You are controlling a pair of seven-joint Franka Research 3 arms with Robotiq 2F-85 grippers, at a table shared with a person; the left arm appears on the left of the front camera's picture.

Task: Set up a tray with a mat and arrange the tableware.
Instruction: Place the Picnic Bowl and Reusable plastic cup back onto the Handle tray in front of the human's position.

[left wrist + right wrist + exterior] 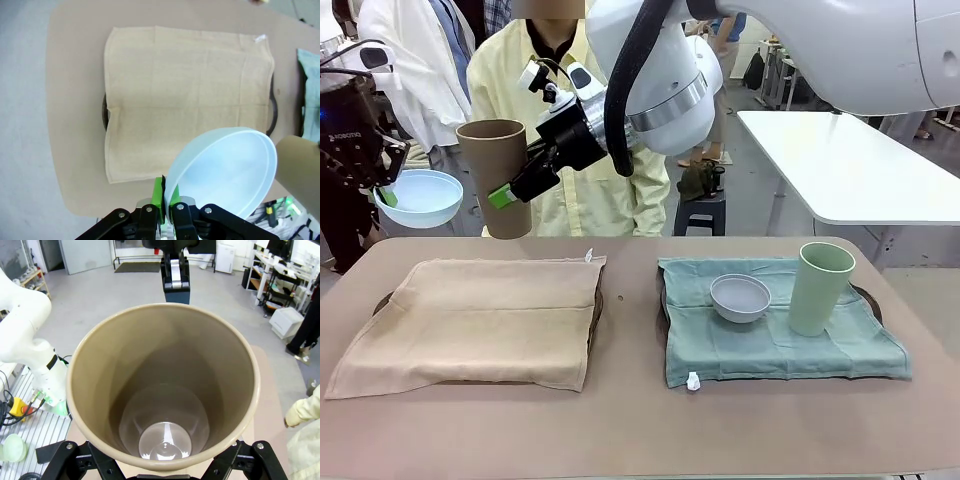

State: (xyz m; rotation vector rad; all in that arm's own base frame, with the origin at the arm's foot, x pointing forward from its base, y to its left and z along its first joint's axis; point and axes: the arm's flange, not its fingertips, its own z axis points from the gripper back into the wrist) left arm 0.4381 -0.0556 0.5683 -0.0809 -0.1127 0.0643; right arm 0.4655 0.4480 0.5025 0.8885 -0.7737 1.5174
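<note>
Landmark: tan mat [480, 320] on left tray, table [640, 430] under it.
Tan-brown cup [498, 175] is held above mat's far edge; right gripper [510, 190] jaws clamped on its wall.
Light blue bowl [420, 197] is up off mat's far-left corner; left gripper [382, 195] jaws pinching its rim.
I judge placing in hand; next I lower both onto mat w/ gap between.

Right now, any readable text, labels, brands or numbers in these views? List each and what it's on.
Nothing can be quoted with confidence.
White print on the body of the left gripper: too small and blurred to read.
Tan mat, white corner tag: no legible print.
Teal mat, white edge tag: no legible print.
Tan cup and light blue bowl: no markings visible.
</note>
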